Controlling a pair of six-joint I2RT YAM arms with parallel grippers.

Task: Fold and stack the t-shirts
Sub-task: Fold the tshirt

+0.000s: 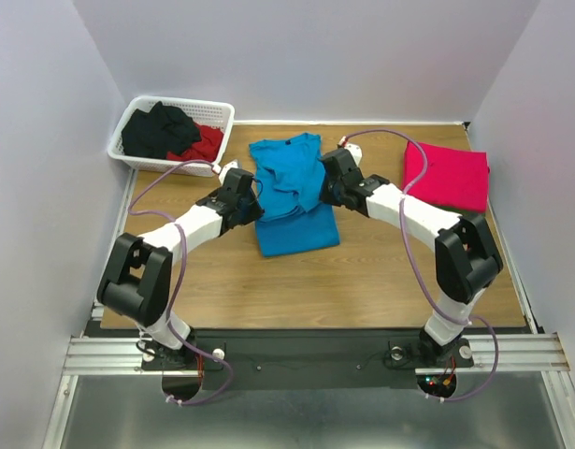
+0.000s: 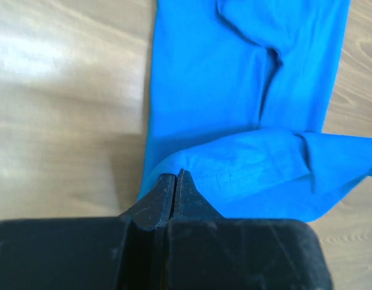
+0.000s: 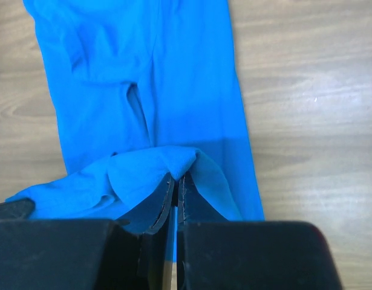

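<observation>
Left gripper (image 2: 175,175) pinched tight on the left edge of the turquoise-blue t-shirt (image 1: 289,192), cloth puckered up between the tips. Right gripper (image 3: 176,177) likewise: jaws closed on a bunched fold at the shirt's right edge.

Shirt lies mid-table toward the far side, collar end farthest away. The part between the two grips is lifted and rumpled; the near end lies flat on the wood. In both wrist views a long blue panel runs away from the fingers, with a crease down its middle.

Pinkish-red t-shirt (image 1: 446,175) sits folded flat at the far right of the table (image 1: 362,281), well apart from the blue one.

White lattice basket (image 1: 137,154) at the far left corner — dark clothing (image 1: 161,129) and a red piece (image 1: 205,142) inside.
</observation>
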